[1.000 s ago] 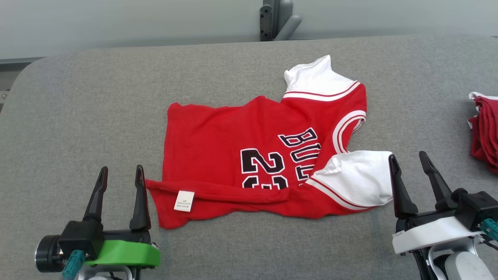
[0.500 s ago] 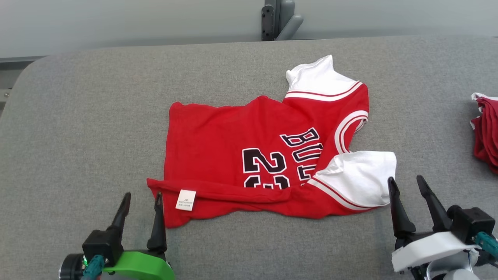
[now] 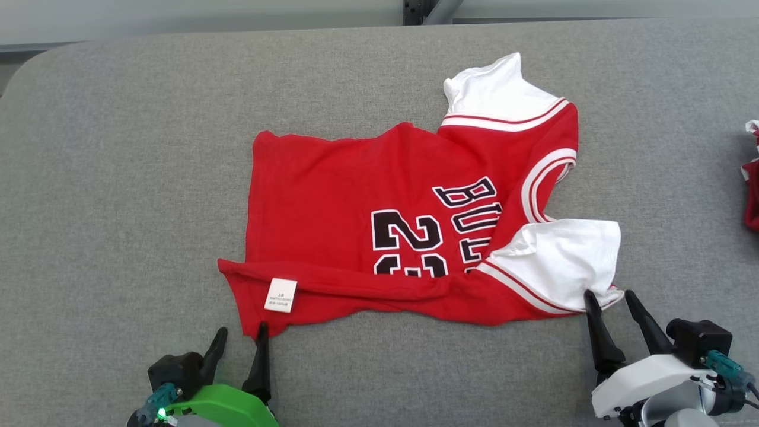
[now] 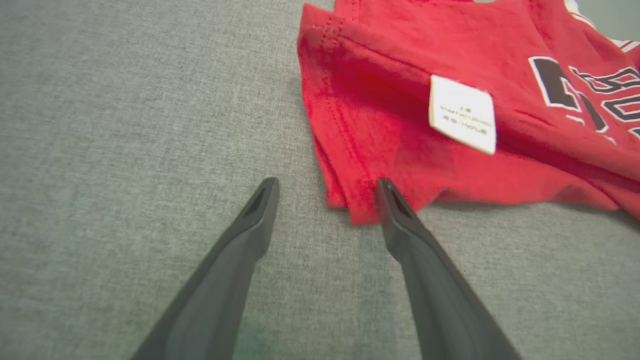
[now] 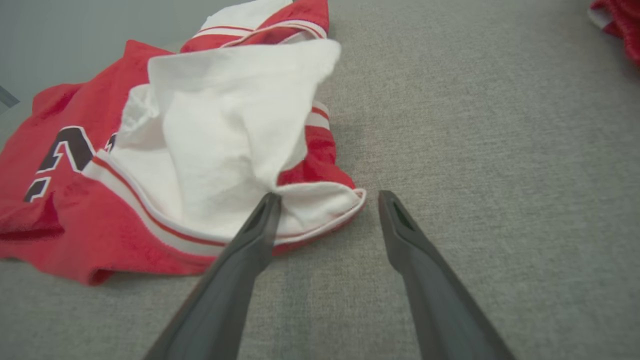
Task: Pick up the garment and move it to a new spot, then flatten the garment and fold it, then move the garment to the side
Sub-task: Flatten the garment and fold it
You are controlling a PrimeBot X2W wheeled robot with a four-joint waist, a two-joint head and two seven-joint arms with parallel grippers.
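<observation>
The garment (image 3: 367, 196) is a red jersey with white sleeves and black lettering, lying crumpled on the grey table, its near edge folded over with a white label (image 3: 280, 295) showing. My left gripper (image 3: 242, 331) stands open just below the garment's near-left corner (image 4: 350, 200), one finger over its edge. My right gripper (image 3: 609, 295) is open at the near white sleeve (image 5: 225, 125), its left finger tip over the sleeve's hem.
The grey padded table (image 3: 118, 178) spreads wide to the left and front. Another red and white cloth pile (image 3: 753, 190) lies at the right edge. A grey wall runs behind the table's far edge.
Both grippers have drawn down and back toward the near edge of the garment, staying open. The head camera has tilted, shifting the whole picture upward.
</observation>
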